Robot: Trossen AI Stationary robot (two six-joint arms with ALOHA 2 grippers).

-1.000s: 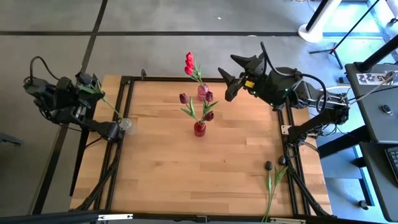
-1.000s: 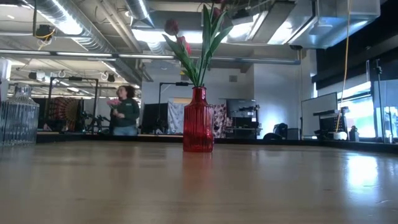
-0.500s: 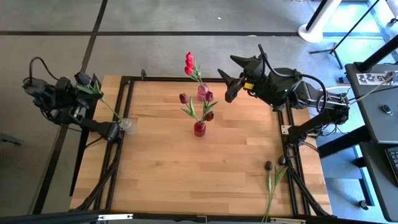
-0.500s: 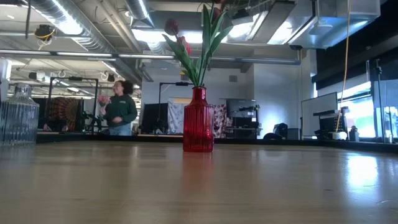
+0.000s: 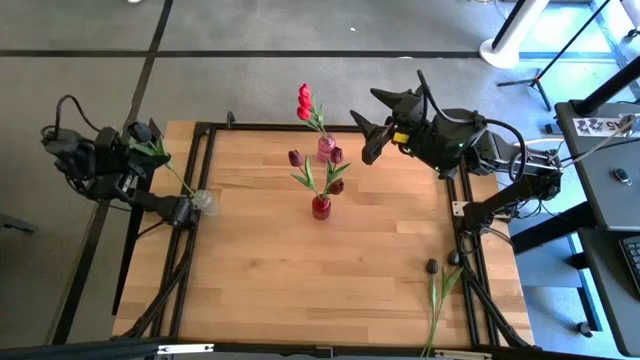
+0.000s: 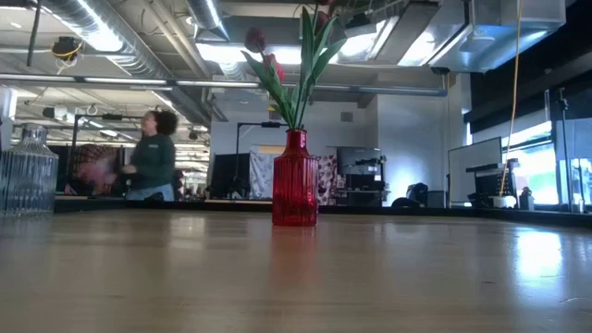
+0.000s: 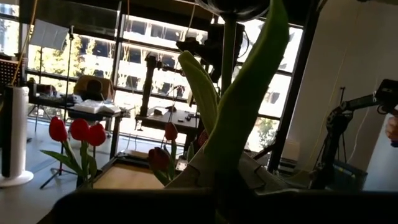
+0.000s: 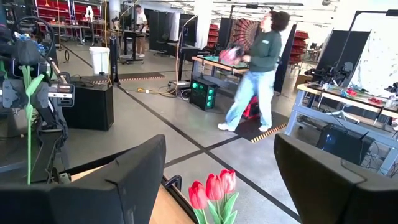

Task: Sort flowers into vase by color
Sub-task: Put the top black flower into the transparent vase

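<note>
My left gripper is raised at the table's left edge, shut on a flower whose green stem hangs down over a clear glass vase. In the low view the stem's end is above the clear vase's neck. A pink vase holds red tulips. A red vase holds maroon tulips. My right gripper hangs open, raised beside the pink vase, and touches nothing. My left gripper pinches the flower by its green stem, where the leaves branch off. The fingers come about level from the table's left and lie across the stem. The flower stands nearly upright and is lifted clear, its lower stem hanging free above the clear vase. The gripper's body hides the pads.
Two more flowers lie at the table's near right corner, with their dark heads toward the table's far side and their stems over the near edge. The middle and near left of the tabletop are bare. A person walks in the room beyond.
In the low view the held flower's lower stem has swung a little toward the table's left and reaches lower over the clear vase. My left gripper has sunk slightly; my right gripper stays where it was. The person in the background has walked on.
</note>
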